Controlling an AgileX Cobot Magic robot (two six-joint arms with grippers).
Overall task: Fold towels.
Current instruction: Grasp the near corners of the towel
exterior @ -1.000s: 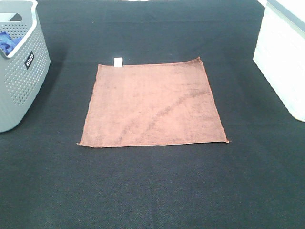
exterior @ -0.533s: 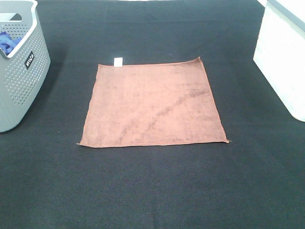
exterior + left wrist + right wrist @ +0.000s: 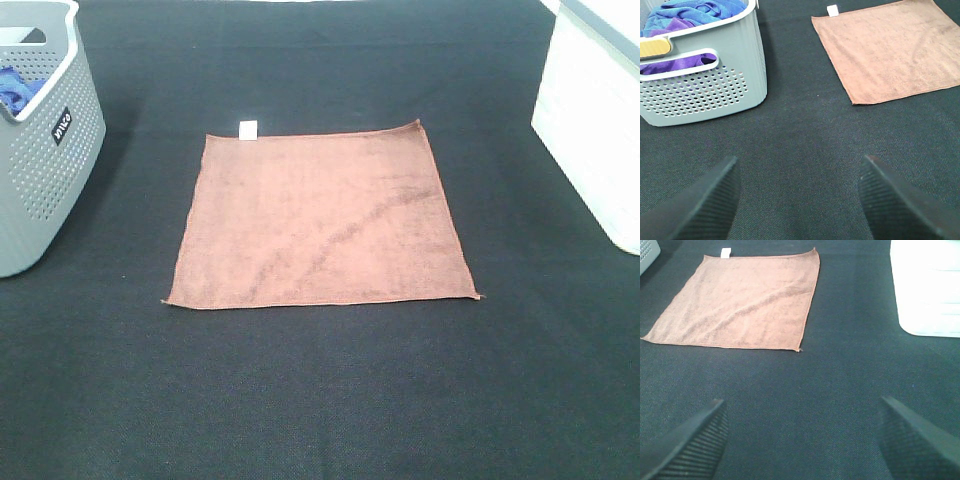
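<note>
While the towel [image 3: 320, 220] lies flat, left gripper [image 3: 799, 167] and right gripper [image 3: 802, 405] gape wide; basket [image 3: 50, 170] cropped.

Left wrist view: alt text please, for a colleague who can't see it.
A terracotta towel lies flat and unfolded on the black table, beyond the open, empty left pincer. A grey perforated basket holding blue and purple fabric stands beside the towel, apart.

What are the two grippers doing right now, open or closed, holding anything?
Left gripper: open, holding nothing.
Right gripper: open, holding nothing.
</note>
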